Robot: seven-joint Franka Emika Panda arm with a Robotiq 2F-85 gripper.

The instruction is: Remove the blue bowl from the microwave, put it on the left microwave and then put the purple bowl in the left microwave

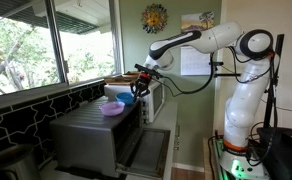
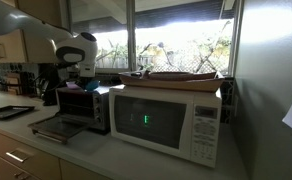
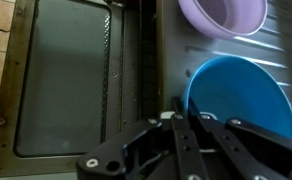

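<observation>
The blue bowl [image 3: 244, 100] is over the brushed-steel top of the grey oven [image 3: 286, 45], next to the purple bowl [image 3: 224, 15], which rests on that top. My gripper [image 3: 176, 112] is shut on the blue bowl's left rim. I cannot tell whether the blue bowl touches the top. The oven's drop-down door [image 3: 66, 90] hangs open below. In an exterior view my gripper [image 1: 138, 90] is above the oven [image 1: 91, 130], with the blue bowl [image 1: 117, 93] behind the purple bowl [image 1: 113, 108]. In an exterior view the oven [image 2: 83, 105] stands with its door open [image 2: 54, 128]; the bowls are visible there.
A white microwave [image 2: 166, 120] stands beside the grey oven with a flat tray [image 2: 176, 75] on top. A window [image 1: 46, 40] runs behind the counter. A dark tray [image 2: 8, 112] lies on the counter further along.
</observation>
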